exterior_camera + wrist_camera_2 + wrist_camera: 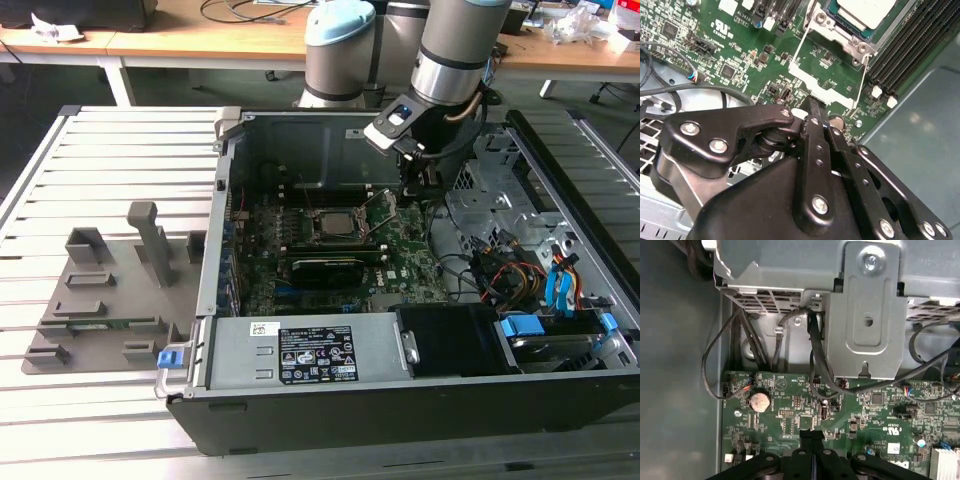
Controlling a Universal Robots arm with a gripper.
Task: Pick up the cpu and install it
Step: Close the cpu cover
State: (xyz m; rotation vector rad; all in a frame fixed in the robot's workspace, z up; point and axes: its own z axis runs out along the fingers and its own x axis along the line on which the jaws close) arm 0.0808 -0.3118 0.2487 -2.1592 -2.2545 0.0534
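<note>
Pincer (812, 104) is squeezed fully together with nothing in it, low over the green board (875, 415). The cpu (860, 11) sits in its socket (852, 44), about 8 o'clock from the pincer in the exterior view.

The hand (812, 105) has open board (740, 55) below, with the raised socket frame (815, 85) and cables (813, 340) close by.

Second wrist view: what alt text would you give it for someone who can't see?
The closed black tool hangs over a green motherboard, beside an opened metal socket frame. The silver-topped cpu lies seated just beyond that frame.
</note>
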